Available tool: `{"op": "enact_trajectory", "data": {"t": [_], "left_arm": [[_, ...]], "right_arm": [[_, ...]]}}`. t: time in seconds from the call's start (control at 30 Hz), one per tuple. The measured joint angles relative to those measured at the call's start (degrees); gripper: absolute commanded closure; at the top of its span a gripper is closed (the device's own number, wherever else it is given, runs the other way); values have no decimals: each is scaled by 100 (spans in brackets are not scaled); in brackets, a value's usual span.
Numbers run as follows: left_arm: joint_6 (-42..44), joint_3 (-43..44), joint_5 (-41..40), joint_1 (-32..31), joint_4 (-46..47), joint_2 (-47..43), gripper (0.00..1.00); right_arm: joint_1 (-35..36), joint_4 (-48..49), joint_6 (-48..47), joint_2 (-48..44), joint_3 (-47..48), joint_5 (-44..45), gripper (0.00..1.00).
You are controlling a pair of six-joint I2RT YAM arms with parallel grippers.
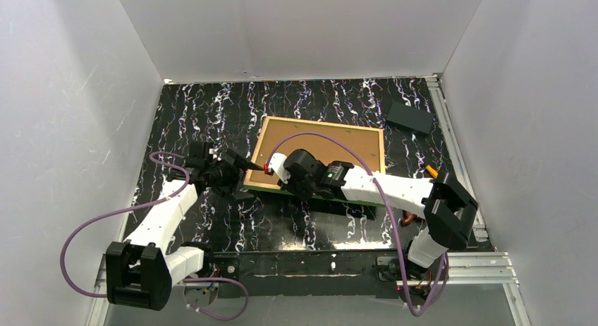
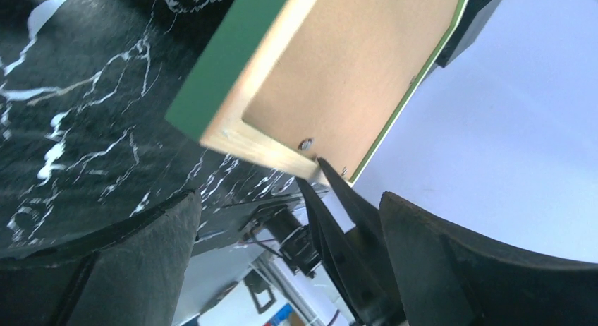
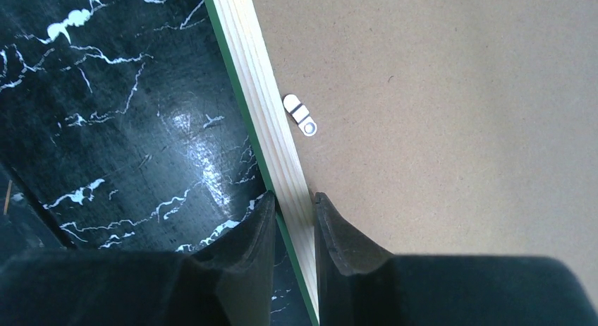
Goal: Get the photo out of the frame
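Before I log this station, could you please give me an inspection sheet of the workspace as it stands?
Surface: black marbled table, nothing spilled seen.
Job's things: frame face down, brown backing panel in place; photo hidden.
Clutter: dark grey block far right; small orange item near right edge.
Grippers: right gripper shut on frame rail; left gripper open at frame corner.
Cables: purple cables loop loose, one over the backing panel.
Surroundings: plain white walls.

Even, diffuse light fills the white-walled enclosure (image 1: 63, 93), leaving only soft shadows on the black marbled table (image 1: 211, 121). Right wrist view: a pale glare patch on the table — left wrist view softer, near fingers (image 2: 493, 269) blurred, wall (image 2: 508, 93) washed out.
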Motion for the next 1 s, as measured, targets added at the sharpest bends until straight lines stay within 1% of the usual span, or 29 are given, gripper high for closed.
{"op": "enact_trajectory", "data": {"t": [0.17, 0.33, 0.53, 0.6, 0.7, 0.9, 1.0], "left_arm": [[-603, -743, 125, -15, 1263, 122, 2], [-750, -1010, 55, -157, 2092, 243, 2], [-1040, -1665, -317, -450, 3558, 485, 9], [-1060, -1910, -501, -531, 3912, 494, 13], [-1036, -2052, -732, -619, 4225, 490, 22], [-1019, -2138, -1121, -706, 4391, 181, 41], [-1102, -2210, -1298, -730, 4387, 79, 42]], "right_arm": [[-70, -2, 214, 0, 90, -142, 99], [-109, -13, 415, 28, 243, -280, 99], [-133, -24, 625, 149, 446, -415, 99], [-144, -26, 713, 190, 479, -468, 99], [-146, -33, 782, 216, 492, -518, 99], [-149, -33, 887, 243, 494, -584, 99], [-149, -33, 922, 267, 496, -603, 99]]}}
